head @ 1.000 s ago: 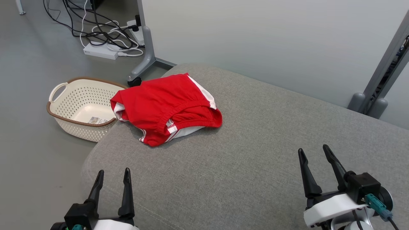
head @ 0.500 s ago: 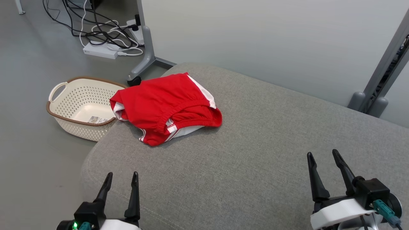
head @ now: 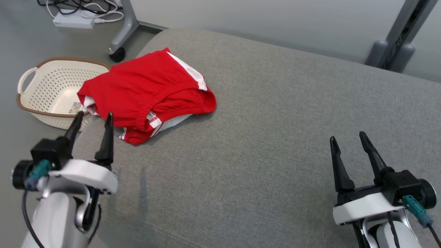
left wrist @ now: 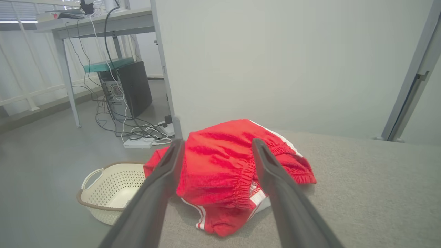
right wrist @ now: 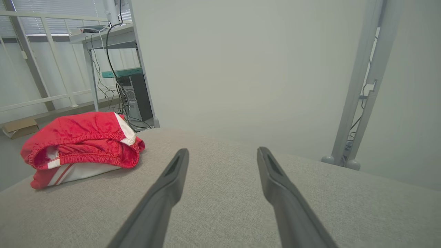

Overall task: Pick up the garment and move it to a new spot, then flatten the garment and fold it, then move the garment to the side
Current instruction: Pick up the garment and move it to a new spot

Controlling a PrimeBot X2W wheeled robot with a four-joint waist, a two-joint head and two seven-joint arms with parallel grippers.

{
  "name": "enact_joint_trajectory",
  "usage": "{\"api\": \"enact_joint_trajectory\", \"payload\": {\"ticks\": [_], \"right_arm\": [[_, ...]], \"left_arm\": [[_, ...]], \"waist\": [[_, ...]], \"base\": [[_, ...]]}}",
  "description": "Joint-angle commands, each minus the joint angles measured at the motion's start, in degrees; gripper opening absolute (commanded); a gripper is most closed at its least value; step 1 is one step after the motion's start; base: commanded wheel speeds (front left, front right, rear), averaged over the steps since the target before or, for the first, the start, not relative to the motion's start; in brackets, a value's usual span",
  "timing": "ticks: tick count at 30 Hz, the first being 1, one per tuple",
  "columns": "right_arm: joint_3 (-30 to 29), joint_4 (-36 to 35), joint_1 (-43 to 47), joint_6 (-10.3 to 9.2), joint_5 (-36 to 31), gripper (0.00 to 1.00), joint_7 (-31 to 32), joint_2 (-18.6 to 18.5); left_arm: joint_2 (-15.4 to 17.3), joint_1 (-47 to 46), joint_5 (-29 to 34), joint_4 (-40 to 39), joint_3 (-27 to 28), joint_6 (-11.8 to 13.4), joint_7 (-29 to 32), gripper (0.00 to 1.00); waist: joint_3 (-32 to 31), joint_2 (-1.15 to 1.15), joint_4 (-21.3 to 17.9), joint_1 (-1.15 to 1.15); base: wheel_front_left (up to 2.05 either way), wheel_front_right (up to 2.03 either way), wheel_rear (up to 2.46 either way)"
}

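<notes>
Red garment [head: 144, 93], head view: bunched on grey cushion [head: 275, 137], far-left corner, near cream basket [head: 44, 82]; long axis roughly left-right; elastic waistband faces robot.
Left gripper [head: 94, 114]: fingers wide, holding nothing, at garment's left end.
Right gripper [head: 347, 136]: fingers wide, holding nothing, well apart from garment.
Left wrist view: garment [left wrist: 220, 165] seen between spread fingers.
Right wrist view: garment [right wrist: 79, 141] at left, waistband towards camera.

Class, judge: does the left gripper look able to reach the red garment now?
Probably yes: the open left gripper points at the red garment close ahead, nothing lying between them.
</notes>
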Motion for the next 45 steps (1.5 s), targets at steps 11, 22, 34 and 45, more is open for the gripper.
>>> {"api": "enact_joint_trajectory", "payload": {"ticks": [11,22,34,45], "right_arm": [[1.73,-0.9,-5.35,0.06,-1.89,1.0,-0.26,-0.66],[3.53,-1.28,-8.65,0.06,-1.65,1.0,-0.26,-0.95],[4.19,-1.02,-10.11,0.06,-1.74,1.0,-0.26,-0.94],[4.53,-0.56,-9.73,0.06,-1.81,1.0,-0.26,-1.1]], "left_arm": [[8.55,-16.49,-6.36,8.78,0.52,-2.51,15.25,1.0],[12.13,-27.07,-11.52,23.44,-1.68,-2.88,24.76,1.0],[13.89,-34.46,-13.0,36.02,-3.31,-2.4,31.98,1.0],[12.73,-36.05,-14.67,41.38,-4.35,-2.82,32.89,0.0]], "waist": [[9.14,0.0,-8.06,0.0],[14.11,0.0,-12.72,0.0],[16.12,0.0,-14.09,0.0],[15.49,0.0,-14.21,0.0]], "base": [[0.0,0.0,0.0],[0.0,0.0,0.0],[0.0,0.0,0.0],[0.0,0.0,0.0]]}}
